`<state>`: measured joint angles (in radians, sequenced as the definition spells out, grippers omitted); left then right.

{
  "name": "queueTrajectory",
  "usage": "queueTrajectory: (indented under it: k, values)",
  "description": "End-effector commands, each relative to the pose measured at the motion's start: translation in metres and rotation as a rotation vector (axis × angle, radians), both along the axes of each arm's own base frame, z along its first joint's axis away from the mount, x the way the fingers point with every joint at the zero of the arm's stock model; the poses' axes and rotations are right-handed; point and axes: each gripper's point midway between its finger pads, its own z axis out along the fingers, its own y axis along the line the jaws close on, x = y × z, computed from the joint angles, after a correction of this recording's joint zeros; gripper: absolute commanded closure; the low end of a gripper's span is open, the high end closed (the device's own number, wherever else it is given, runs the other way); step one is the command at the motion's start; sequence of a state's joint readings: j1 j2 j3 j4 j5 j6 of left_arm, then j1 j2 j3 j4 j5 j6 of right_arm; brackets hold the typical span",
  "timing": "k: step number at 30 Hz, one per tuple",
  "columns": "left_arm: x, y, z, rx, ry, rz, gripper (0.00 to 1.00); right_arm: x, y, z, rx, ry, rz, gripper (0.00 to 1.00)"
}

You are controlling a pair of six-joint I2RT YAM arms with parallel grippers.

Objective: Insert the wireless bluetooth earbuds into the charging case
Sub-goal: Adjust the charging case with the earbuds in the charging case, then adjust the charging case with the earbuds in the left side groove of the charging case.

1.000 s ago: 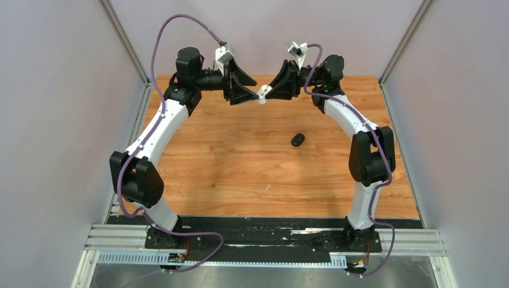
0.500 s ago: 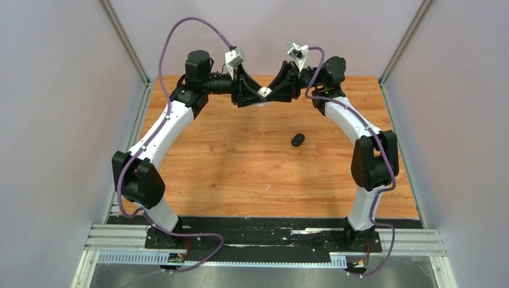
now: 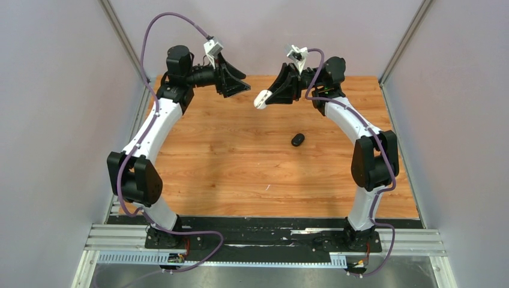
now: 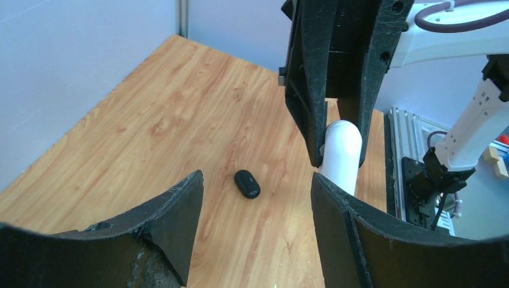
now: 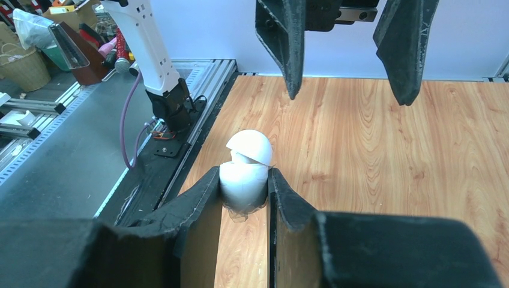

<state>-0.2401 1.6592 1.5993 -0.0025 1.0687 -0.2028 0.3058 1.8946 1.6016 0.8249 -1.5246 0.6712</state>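
A white charging case point(image 5: 245, 174) is held above the table at the back, and my right gripper point(image 5: 245, 177) is shut on its lower half. Its rounded lid point(image 5: 249, 146) stands slightly ajar. From above, the case point(image 3: 262, 99) juts from the right gripper point(image 3: 268, 96) toward the left arm. My left gripper point(image 3: 235, 82) is open and empty, a short way left of the case, its jaws facing it. Through the left wrist camera the case point(image 4: 342, 151) shows between the right fingers point(image 4: 309, 90), beyond my open left gripper point(image 4: 258, 174). The earbuds are out of view.
A black oval case point(image 3: 298, 139) lies shut on the wooden table point(image 3: 240, 168), right of centre, also in the left wrist view point(image 4: 246, 183). Grey walls enclose the table on three sides. The arm bases and a black rail point(image 3: 264, 231) line the near edge.
Half a second ago the left gripper was right up against the white case; it has since pulled back to the left and opened wider. The right gripper with the case has hardly moved.
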Motion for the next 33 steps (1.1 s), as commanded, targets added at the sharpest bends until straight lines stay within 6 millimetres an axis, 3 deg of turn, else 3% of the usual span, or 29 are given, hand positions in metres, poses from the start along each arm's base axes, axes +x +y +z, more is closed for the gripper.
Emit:
queueTrajectory:
  k: [1, 3, 6, 9, 15, 27, 33]
  values:
    - [-0.021, -0.003, 0.028, -0.037, -0.088, -0.061, 0.24, -0.01, -0.002, 0.026, 0.032, -0.105, 0.002, 1.0]
    - [-0.031, -0.002, 0.03, -0.035, -0.096, -0.079, 0.18, -0.009, -0.002, 0.026, 0.033, -0.102, 0.0, 1.0]
    - [-0.041, -0.008, 0.018, -0.001, -0.104, -0.092, 0.14, -0.007, -0.001, 0.027, 0.038, -0.081, -0.017, 1.0]
    - [-0.04, -0.018, 0.006, 0.037, -0.104, -0.065, 0.13, -0.003, 0.001, 0.03, 0.047, -0.049, -0.042, 1.0]
    - [-0.033, -0.033, 0.001, 0.046, -0.091, -0.05, 0.17, -0.004, 0.001, 0.028, 0.037, -0.041, -0.034, 1.0]
    - [-0.011, -0.022, -0.01, 0.111, -0.088, 0.063, 0.23, -0.016, -0.003, 0.028, 0.032, -0.117, 0.009, 1.0]
    - [-0.004, -0.012, -0.003, 0.045, -0.027, 0.075, 0.23, -0.019, -0.004, 0.028, 0.031, -0.126, 0.015, 1.0]
